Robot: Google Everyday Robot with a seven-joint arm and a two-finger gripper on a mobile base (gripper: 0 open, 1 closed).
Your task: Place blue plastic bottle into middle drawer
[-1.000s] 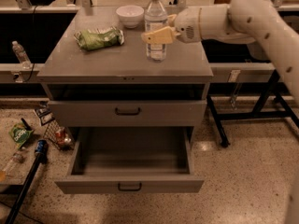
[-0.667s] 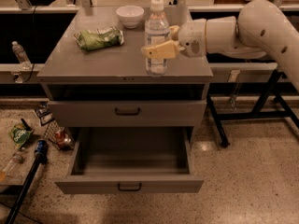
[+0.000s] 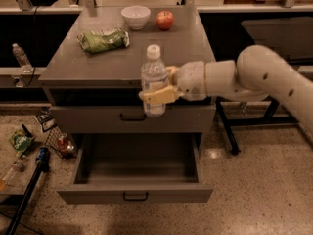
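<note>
The blue plastic bottle (image 3: 154,77), clear and ribbed with a white cap, is upright in the air in front of the cabinet's front edge. My gripper (image 3: 159,89) comes in from the right and is shut on the bottle's lower body. The bottle hangs over the upper handled drawer's front (image 3: 132,117), which is closed. Below it the middle drawer (image 3: 136,194) is pulled out, and its inside looks bare.
On the cabinet top (image 3: 107,62) lie a green chip bag (image 3: 103,39), a white bowl (image 3: 136,16) and a red apple (image 3: 165,19). A small clear bottle (image 3: 20,57) stands at the left. Litter (image 3: 22,142) and a blue-handled tool (image 3: 39,160) lie on the floor at the left.
The gripper has carried the bottle off the cabinet top, forward and down, so it now hangs in front of the cabinet above the open drawer.
</note>
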